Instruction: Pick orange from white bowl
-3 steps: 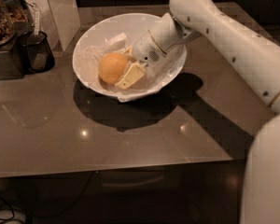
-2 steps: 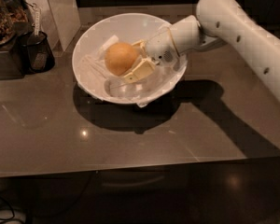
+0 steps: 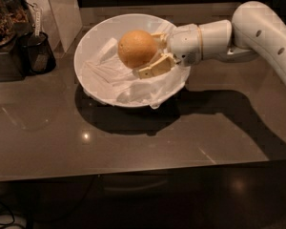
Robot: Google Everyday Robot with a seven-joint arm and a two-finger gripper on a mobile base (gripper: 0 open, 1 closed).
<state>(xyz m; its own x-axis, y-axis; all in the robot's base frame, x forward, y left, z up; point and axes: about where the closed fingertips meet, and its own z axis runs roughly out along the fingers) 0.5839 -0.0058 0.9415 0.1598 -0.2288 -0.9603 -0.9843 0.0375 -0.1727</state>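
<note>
The orange [image 3: 137,48] is round and matte. It is held between the two cream fingers of my gripper [image 3: 151,52], above the inside of the white bowl [image 3: 93,39]. The bowl is wide and shallow, lined with a crumpled white cloth [image 3: 119,82], and stands on the dark grey table [image 3: 133,137]. My white arm [image 3: 257,27] reaches in from the right, with the wrist over the bowl's right rim. One finger [image 3: 152,67] shows below the orange, the other is at its upper right side.
A dark cup with a handle [image 3: 37,54] and a dark appliance [image 3: 5,37] stand at the far left. A white panel [image 3: 62,8] stands to the left of the bowl. The table's front edge runs along the bottom [image 3: 133,173].
The orange has risen and moved right out of the bowl's bottom, held in the gripper. The arm has drawn back to the right and upward.
</note>
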